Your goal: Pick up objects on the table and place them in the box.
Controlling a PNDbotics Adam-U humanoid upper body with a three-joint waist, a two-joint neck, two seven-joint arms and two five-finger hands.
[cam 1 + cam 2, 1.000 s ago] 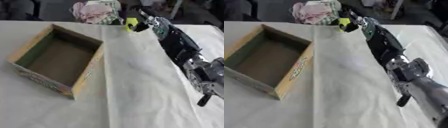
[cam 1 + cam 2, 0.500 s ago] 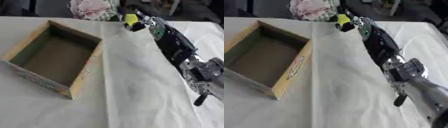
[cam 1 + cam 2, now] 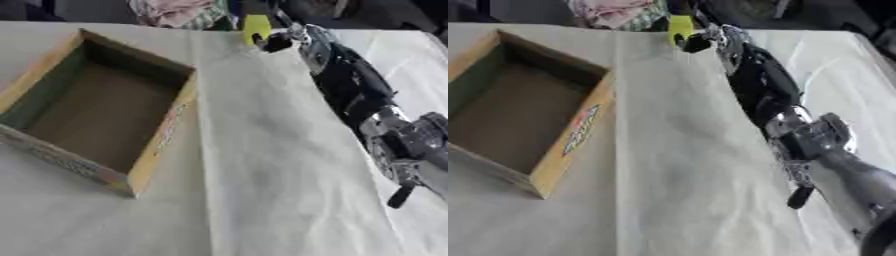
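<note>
— Moved since a second ago?
— Only the view has shifted; the yellow object [image 3: 255, 26] is just by the open right hand [image 3: 278, 40] at the table's far edge, beyond the box.
— Materials?
— An open cardboard box [image 3: 162, 140], rectangular, printed sides, on white cloth [image 3: 262, 175]; crumpled pink fabric [image 3: 614, 12] lies behind.

Table [image 3: 262, 200]: covered w/ pale cloth, creased; one long fold runs approx 12 to 6 o'clock thru the middle.
Box [image 3: 96, 107]: open cardboard, at 9 o'clock, sits flat on cloth, nothing inside; printed strip along its near & right walls.
Yellow item [image 3: 255, 26]: at 12 o'clock, by far edge; can't tell if it touches the cloth.
Cloth bundle [image 3: 179, 11]: pinkish, at 11–12 o'clock, far edge.
</note>
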